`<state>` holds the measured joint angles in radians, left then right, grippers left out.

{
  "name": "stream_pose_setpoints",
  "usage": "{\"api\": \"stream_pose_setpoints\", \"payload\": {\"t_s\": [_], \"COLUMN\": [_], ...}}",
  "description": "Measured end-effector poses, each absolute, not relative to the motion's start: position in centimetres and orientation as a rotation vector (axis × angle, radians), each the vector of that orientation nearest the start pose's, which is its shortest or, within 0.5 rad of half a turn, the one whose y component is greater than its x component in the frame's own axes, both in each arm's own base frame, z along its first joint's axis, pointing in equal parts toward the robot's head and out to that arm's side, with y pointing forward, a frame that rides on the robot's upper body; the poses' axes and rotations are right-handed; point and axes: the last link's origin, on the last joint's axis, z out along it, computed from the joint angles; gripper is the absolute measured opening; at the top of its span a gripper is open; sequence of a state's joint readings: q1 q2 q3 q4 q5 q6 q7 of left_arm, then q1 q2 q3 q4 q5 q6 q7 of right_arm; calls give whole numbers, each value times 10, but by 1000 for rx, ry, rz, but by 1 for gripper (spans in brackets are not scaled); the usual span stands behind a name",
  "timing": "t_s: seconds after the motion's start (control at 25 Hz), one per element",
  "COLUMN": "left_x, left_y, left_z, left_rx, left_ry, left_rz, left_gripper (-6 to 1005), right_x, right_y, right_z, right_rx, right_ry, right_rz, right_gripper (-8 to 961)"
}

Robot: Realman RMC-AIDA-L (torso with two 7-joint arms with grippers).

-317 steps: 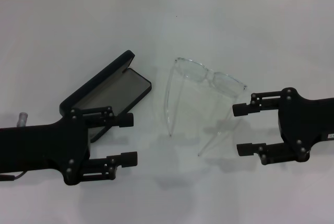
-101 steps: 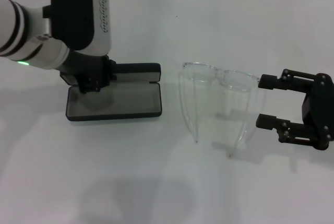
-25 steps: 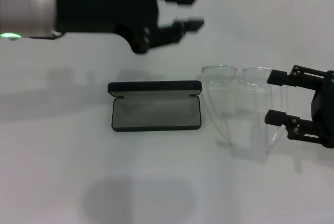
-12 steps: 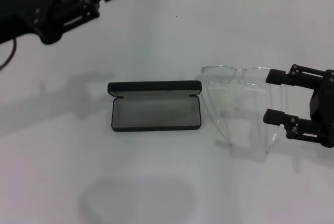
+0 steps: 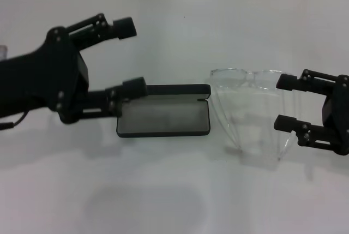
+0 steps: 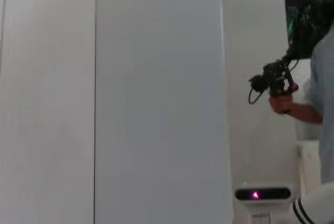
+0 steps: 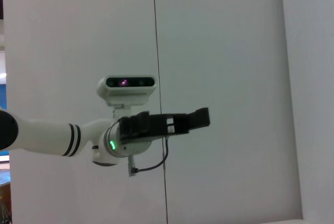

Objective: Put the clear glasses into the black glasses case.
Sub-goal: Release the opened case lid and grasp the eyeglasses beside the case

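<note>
The black glasses case [image 5: 163, 118] lies open in the middle of the table, grey lining up, its lid [image 5: 177, 89] standing along the far side. The clear glasses [image 5: 246, 78] stand just right of it, temple arms unfolded toward me. My left gripper [image 5: 132, 57] is open and hovers above the case's left end, its lower finger [image 5: 126, 90] covering that corner. My right gripper [image 5: 282, 102] is open at the glasses' right end. I cannot tell whether its fingertips touch the right temple arm [image 5: 283, 141].
The white table [image 5: 174, 190] meets a tiled wall at the back. The right wrist view shows my left arm [image 7: 146, 127] and its wrist camera [image 7: 127, 84] against a white wall. In the left wrist view a person [image 6: 308, 104] holds a black device.
My left arm has risen, fingers still open. The case has moved right and now lies straight, the glasses have turned, and the right gripper has risen a little.
</note>
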<state>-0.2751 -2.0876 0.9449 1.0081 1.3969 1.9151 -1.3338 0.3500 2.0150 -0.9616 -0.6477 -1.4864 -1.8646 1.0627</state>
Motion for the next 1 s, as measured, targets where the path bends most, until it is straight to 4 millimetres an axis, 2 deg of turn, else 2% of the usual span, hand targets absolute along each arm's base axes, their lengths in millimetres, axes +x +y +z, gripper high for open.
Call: {"api": "stream_pose_setpoints", "payload": {"t_s": [0.24, 0.4, 0.48, 0.56, 0.64, 0.76, 0.88, 1.0], "left_x": [-213, -216, -219, -224, -227, -231, -234, -235], "left_y": [259, 255, 253, 250, 247, 242, 240, 238], "left_z": [63, 63, 61, 60, 59, 60, 59, 58], "left_rx": [-2631, -2629, -2628, -2621, -2614, -2606, -2603, -2609], "left_ry": [-59, -78, -101, -119, -117, -120, -136, -146], "left_rz": [-1305, -1310, -1317, -1322, -1325, -1322, -1316, -1314], "left_gripper": [866, 866, 866, 866, 865, 865, 865, 865], "right_x": [247, 246, 243, 235, 224, 202, 163, 122], "right_y": [270, 272, 276, 283, 292, 311, 335, 356], "right_z": [31, 33, 39, 56, 78, 112, 144, 163], "right_rx": [-2672, -2685, -2692, -2689, -2684, -2685, -2700, -2691], "right_ry": [107, 154, 178, 181, 198, 272, 327, 370], "right_rz": [1212, 1214, 1209, 1184, 1123, 916, 600, 346], "right_gripper": [669, 667, 666, 664, 663, 662, 660, 658]}}
